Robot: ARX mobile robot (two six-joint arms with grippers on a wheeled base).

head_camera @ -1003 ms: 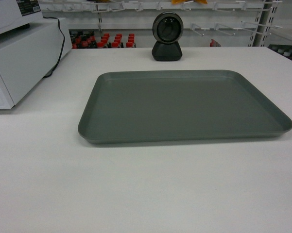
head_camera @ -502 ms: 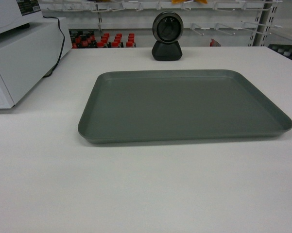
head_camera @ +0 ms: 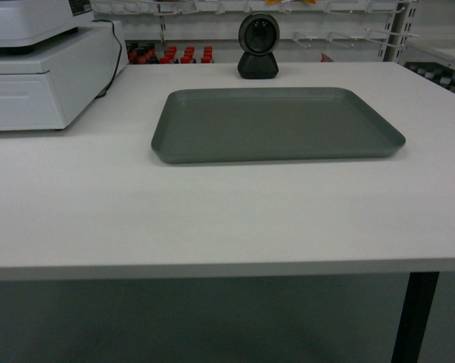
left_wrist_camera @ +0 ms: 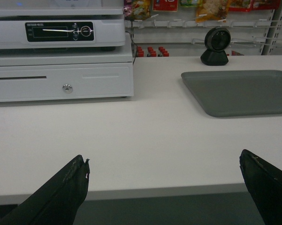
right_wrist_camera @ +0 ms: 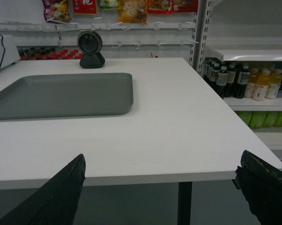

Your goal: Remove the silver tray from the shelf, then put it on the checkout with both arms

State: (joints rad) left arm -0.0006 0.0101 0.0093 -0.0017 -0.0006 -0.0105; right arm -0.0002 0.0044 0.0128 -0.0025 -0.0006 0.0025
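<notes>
The silver tray (head_camera: 276, 125) lies flat and empty on the white checkout (head_camera: 212, 219), towards its far side. No arm or gripper appears in the head view. In the left wrist view, my left gripper (left_wrist_camera: 164, 157) is open with nothing between its fingers. It hangs at the checkout's (left_wrist_camera: 145, 140) near edge, and the tray (left_wrist_camera: 239, 91) is far ahead to the right. My right gripper (right_wrist_camera: 163, 154) is also open and empty at the near edge, with the tray (right_wrist_camera: 61, 93) ahead to the left. A white shelf (right_wrist_camera: 246, 51) board stands right of the checkout.
A white cash register (head_camera: 45, 68) (left_wrist_camera: 61, 61) sits on the checkout's left. A black round scanner (head_camera: 258, 45) (right_wrist_camera: 90, 47) stands behind the tray. Bottles (right_wrist_camera: 244, 79) fill the shelves to the right. A dark leg (head_camera: 412, 318) holds the front right corner.
The head view has drawn back from the checkout. The tray looks smaller and farther away, and the front edge and a leg now show. The tray lies where it was.
</notes>
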